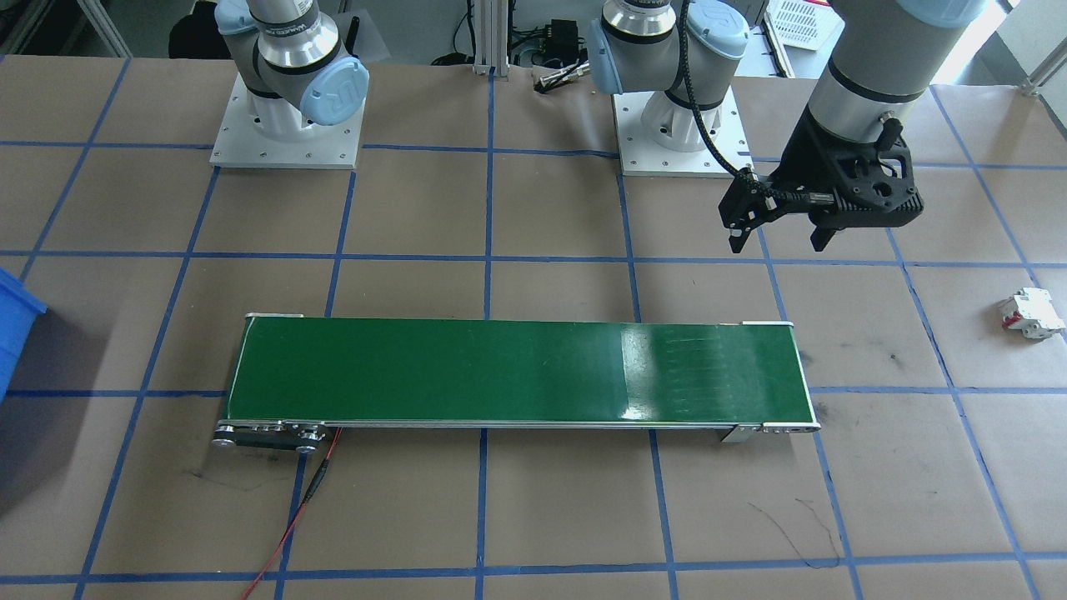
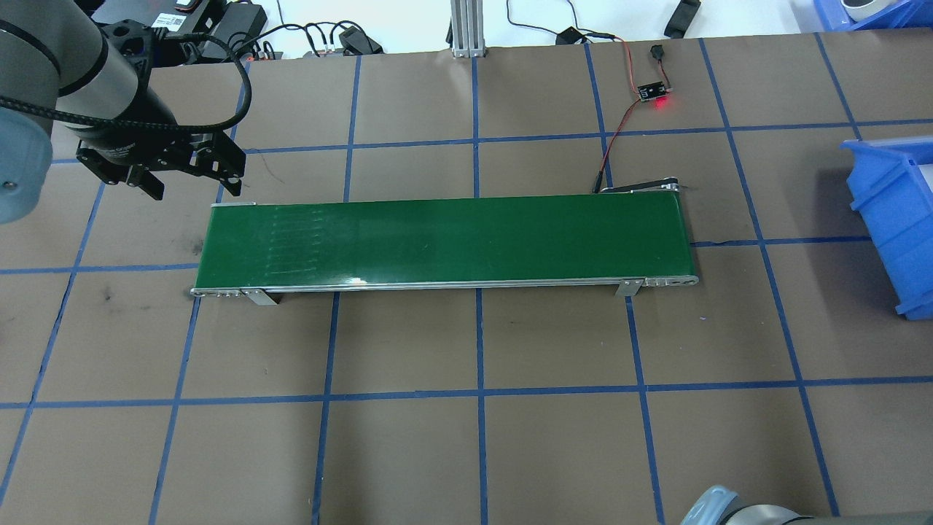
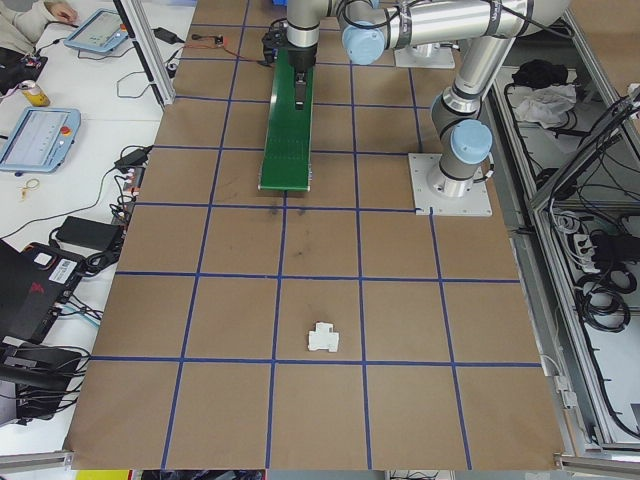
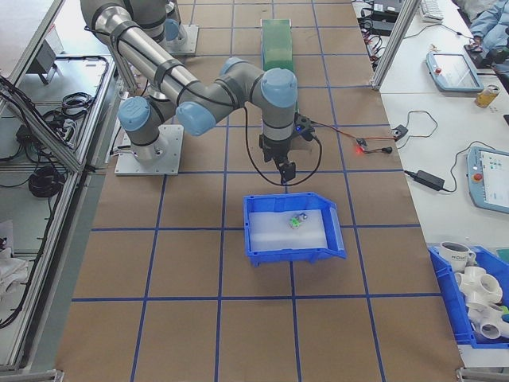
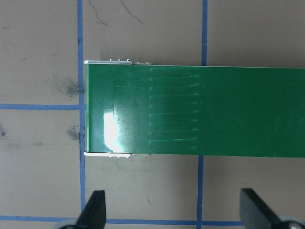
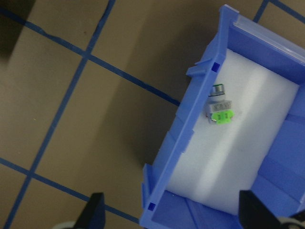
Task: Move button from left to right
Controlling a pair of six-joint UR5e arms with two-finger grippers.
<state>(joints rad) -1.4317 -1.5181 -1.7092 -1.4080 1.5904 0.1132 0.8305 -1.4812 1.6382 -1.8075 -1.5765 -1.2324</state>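
I see the button (image 6: 218,106) lying in the blue bin (image 6: 177,143), upper right of my right wrist view. My right claw (image 6: 171,212) is spread empty, as is my left claw (image 1: 779,227). I'd lift straight clear of the bin wall.

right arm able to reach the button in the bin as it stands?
Probably yes. The right gripper hangs open by the blue bin's rim, the button lies alone on the white liner, and nothing covers it. It would need a short shift inward.
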